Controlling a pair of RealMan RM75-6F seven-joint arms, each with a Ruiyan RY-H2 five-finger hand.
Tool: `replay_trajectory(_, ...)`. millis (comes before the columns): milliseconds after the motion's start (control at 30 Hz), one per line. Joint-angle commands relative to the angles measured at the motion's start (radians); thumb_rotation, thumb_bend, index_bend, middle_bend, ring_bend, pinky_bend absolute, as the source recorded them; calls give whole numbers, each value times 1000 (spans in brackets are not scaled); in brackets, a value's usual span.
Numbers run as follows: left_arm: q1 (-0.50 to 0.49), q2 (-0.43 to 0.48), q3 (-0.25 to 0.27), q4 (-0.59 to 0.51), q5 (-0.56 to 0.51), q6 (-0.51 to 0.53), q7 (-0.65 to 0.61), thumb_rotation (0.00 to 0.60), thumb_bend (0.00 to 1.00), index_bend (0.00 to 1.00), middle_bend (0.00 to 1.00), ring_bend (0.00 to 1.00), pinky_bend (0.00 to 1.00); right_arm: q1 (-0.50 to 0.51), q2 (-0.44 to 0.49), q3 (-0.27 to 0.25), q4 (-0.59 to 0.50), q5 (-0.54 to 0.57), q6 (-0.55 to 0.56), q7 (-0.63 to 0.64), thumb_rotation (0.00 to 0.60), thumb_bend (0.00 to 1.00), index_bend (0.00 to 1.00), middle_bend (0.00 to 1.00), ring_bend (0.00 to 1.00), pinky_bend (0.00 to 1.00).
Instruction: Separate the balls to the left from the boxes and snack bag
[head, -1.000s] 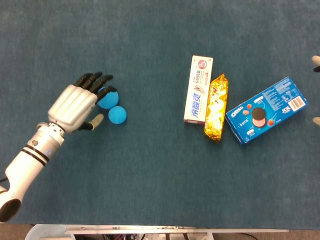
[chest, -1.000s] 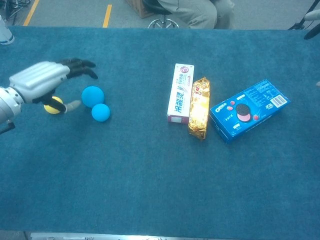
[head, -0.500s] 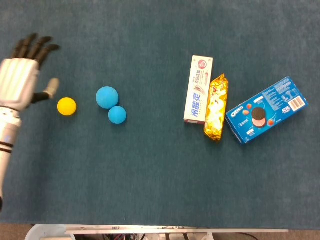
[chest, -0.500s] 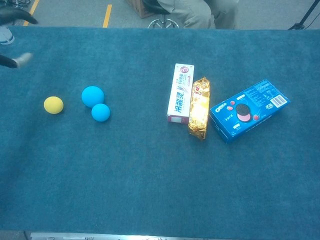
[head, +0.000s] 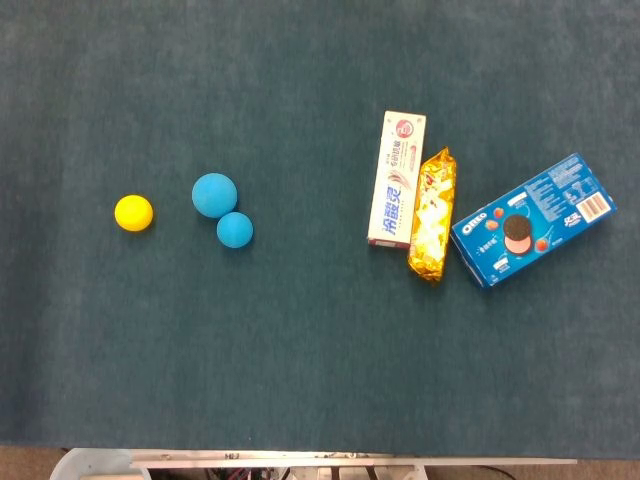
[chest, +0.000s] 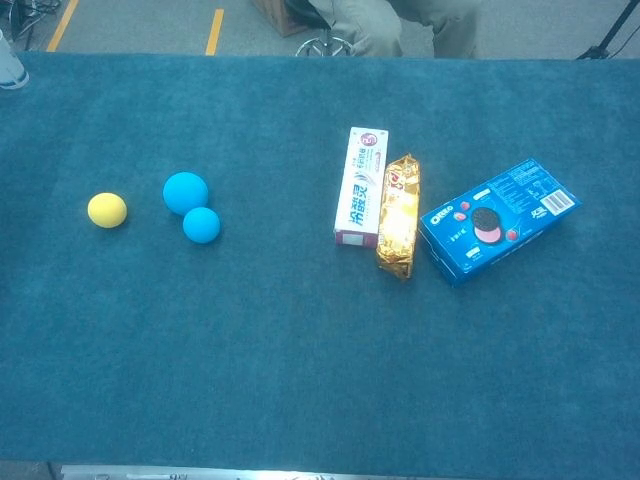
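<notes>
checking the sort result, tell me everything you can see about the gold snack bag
The gold snack bag is a shiny, crinkled foil pouch with red and white print, sealed at both ends as far as shows. It lies flat on the blue cloth, its long axis running away from the robot. Its left edge lies against the white toothpaste box, and its lower right end meets a corner of the blue Oreo box. No hand is near it.

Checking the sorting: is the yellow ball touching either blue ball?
No, the yellow ball lies apart, with bare cloth between it and the big blue ball and small blue ball.
</notes>
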Motion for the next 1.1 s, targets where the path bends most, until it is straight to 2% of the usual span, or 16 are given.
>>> replay_trajectory(33,45,19,35,-21,27,38,32,600,370,185,158,32,90,-21,-15,-5,6,-12,39,-42,600,0,17,232,138,265)
replay_trajectory(200,100,42,62,-74,45,81,60,600,369,185,157,33,90,-48,-25,-14,6,-57,97,-100,600,0,17,232,138,265)
replay_trajectory(333,126,46,70,-99,63,102,69,600,370,185,158,34,90,-59,-23,-22,-1,-83,109,-99,600,0,17,232,138,265)
replay_trajectory(1100,190,68,60,-148,109,122,93,600,369,189,161,39,90,-96,6,-30,-15,-125,124,-84,600,0,17,232,138,265)
